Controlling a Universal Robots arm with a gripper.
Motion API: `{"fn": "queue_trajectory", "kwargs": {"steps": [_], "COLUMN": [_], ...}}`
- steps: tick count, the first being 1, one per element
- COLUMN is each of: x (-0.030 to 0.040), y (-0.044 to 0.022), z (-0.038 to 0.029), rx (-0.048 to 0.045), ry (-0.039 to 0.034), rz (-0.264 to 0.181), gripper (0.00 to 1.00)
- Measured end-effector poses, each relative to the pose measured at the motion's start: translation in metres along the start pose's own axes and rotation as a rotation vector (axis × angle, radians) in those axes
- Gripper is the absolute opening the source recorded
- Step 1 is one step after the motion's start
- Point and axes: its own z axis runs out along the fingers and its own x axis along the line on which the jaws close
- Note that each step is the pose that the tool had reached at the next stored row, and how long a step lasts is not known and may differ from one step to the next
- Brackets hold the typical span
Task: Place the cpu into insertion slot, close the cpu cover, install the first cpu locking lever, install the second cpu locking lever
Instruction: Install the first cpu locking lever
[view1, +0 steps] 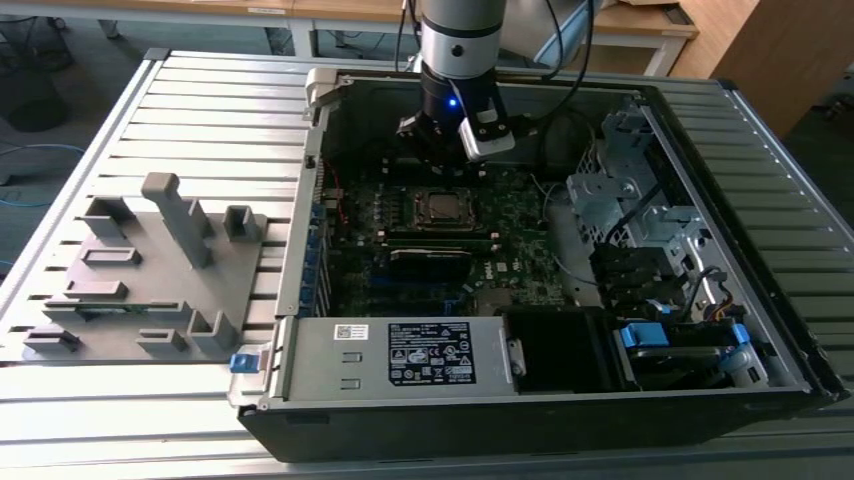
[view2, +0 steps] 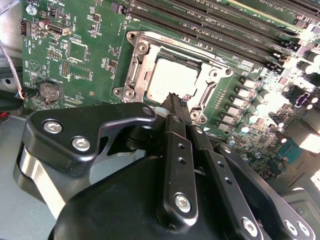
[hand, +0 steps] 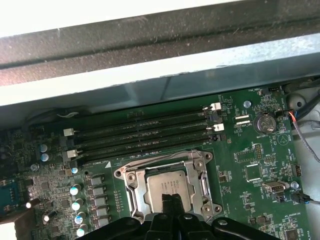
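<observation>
Cpu (view2: 170, 80) sits flat in the slot (hand: 169, 185) with the cover (view2: 212, 82) down around it. Claw (view2: 176, 100) pressed together, empty, tips just above the socket edge, placed to work the levers.

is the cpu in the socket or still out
In: the small square silver-grey metal cpu lies flat inside the silver-rimmed black square insertion slot in both wrist views, with the black pincer beside it.
</observation>
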Motion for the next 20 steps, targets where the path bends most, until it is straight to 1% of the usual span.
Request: {"fn": "queue_trajectory", "kwargs": {"steps": [5,15,20], "x": [-0.0001,-0.0012,-0.0016], "y": [0.0,0.0001,-0.0019], "z": [0.0,0.0004,0.0004], "rx": [-0.0004,-0.0023,-0.0026], "ry": [0.0001,0.0011,0.0015], "rz": [-0.003,-0.042,-0.052], "gripper": [0.1,0.1,0.1]}}
